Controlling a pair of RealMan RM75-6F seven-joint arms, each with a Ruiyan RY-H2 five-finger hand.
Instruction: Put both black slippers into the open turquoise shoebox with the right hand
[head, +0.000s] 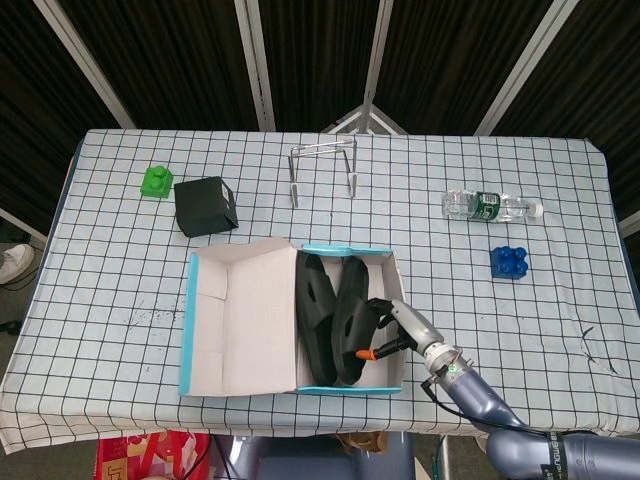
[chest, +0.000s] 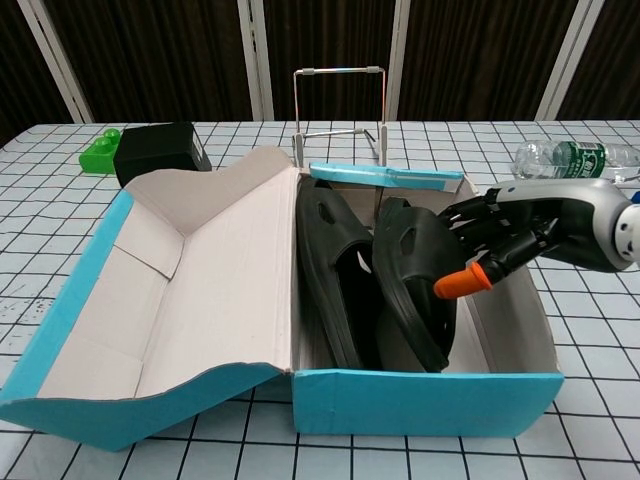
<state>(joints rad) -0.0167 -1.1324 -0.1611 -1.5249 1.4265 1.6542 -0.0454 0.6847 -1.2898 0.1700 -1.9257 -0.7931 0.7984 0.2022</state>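
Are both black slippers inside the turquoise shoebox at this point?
Yes. Both black slippers stand on edge, side by side, within the shoebox walls; the right robot hand rests against the nearer one.

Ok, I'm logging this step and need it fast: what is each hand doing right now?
Left hand: not in either view.
Right hand: fingers inside the turquoise shoebox, holding the second black slipper standing on edge.

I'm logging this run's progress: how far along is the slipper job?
Nearly done. One black slipper already stands on edge inside the turquoise shoebox. The right hand holds the second slipper, now also down in the box. Left: let go and pull the hand out.
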